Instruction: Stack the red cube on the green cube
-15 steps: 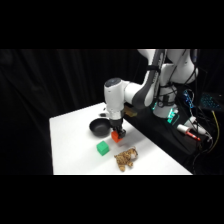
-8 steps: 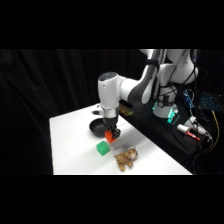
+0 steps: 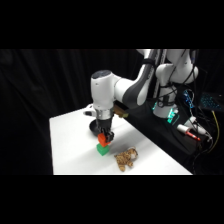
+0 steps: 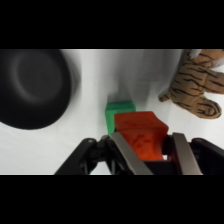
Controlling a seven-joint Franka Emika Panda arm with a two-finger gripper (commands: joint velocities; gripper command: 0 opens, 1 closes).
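My gripper (image 3: 104, 138) is shut on the red cube (image 3: 102, 140), holding it just above the green cube (image 3: 103, 149) on the white table. In the wrist view the red cube (image 4: 141, 136) sits between my two fingers (image 4: 125, 152) and overlaps the near right part of the green cube (image 4: 118, 114) below it. Whether the two cubes touch cannot be told.
A black round bowl (image 4: 32, 87) stands close beside the green cube; in the side view the bowl (image 3: 95, 127) is partly hidden behind my gripper. A tan striped plush toy (image 3: 125, 158) lies on the table (image 3: 70, 145) on the cube's other side, also in the wrist view (image 4: 197, 85).
My gripper has carried the red cube from beside the bowl leftward and toward the table's front, and it now hangs over the green cube.
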